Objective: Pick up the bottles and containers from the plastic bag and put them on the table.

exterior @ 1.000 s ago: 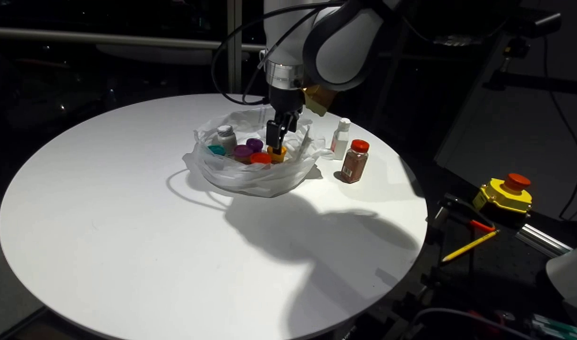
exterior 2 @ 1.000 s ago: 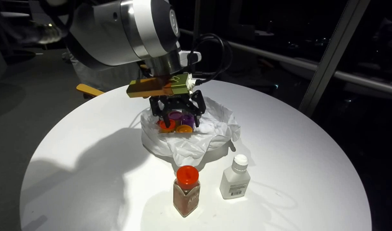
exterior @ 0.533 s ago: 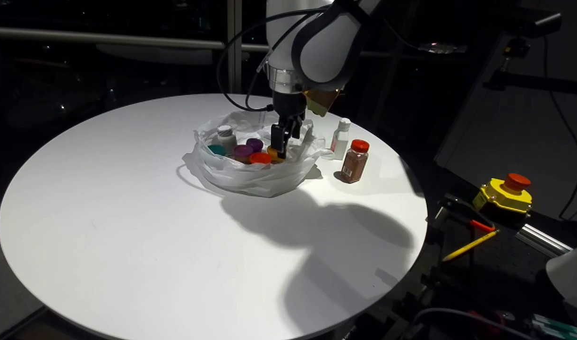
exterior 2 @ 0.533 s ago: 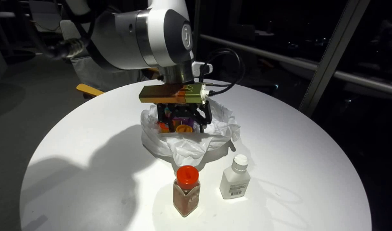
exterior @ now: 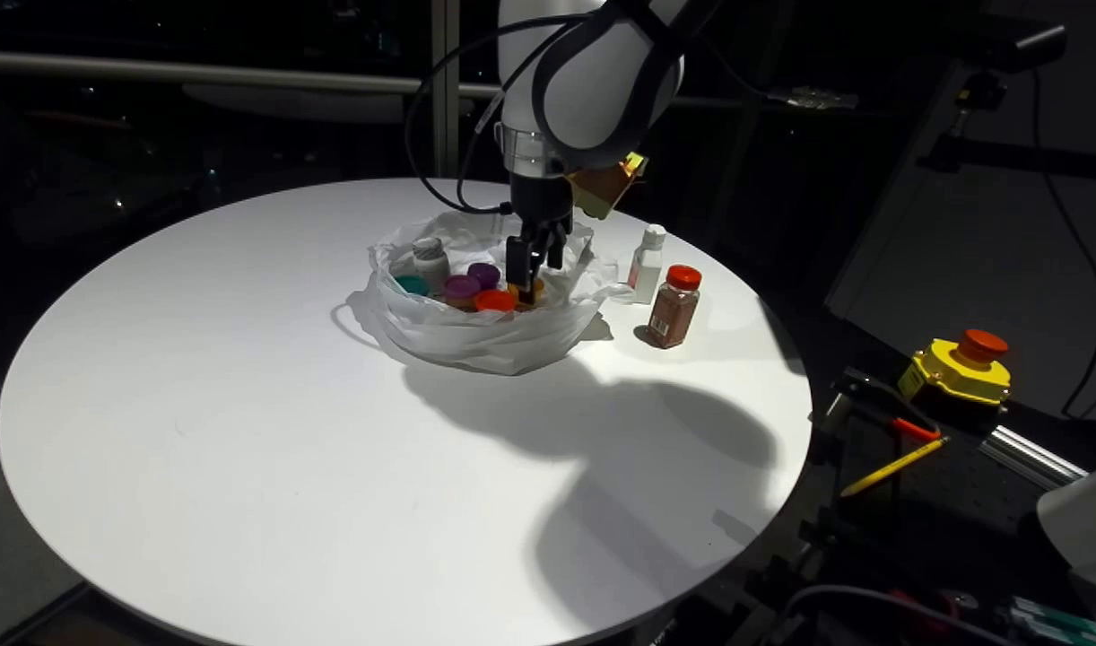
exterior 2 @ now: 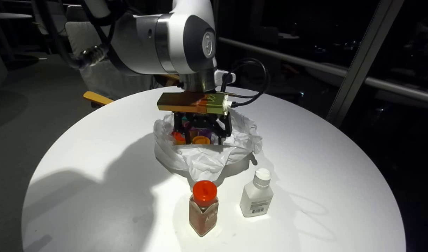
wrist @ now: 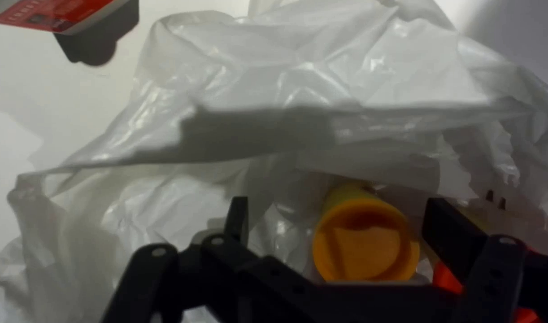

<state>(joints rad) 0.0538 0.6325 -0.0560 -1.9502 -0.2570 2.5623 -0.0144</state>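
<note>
The table [exterior 2: 326,154] carries the plastic bag [exterior 2: 208,162], mouth spread, presumably for access. The gripper [wrist: 337,213], holding nothing, stands parted inside. Near in an exterior view: red-capped bottle [exterior 2: 204,215], left; white bottle [exterior 2: 256,200], right, apparently unloaded. Orange container [wrist: 368,251]: in the bag, between the jaws, probably for grasping.

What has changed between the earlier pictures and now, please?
In an exterior view the gripper has moved down and rightward; its open jaws now straddle the orange container. Nothing was grasped or released. The plastic bag, brown bottle and white bottle on the table stayed put.
</note>
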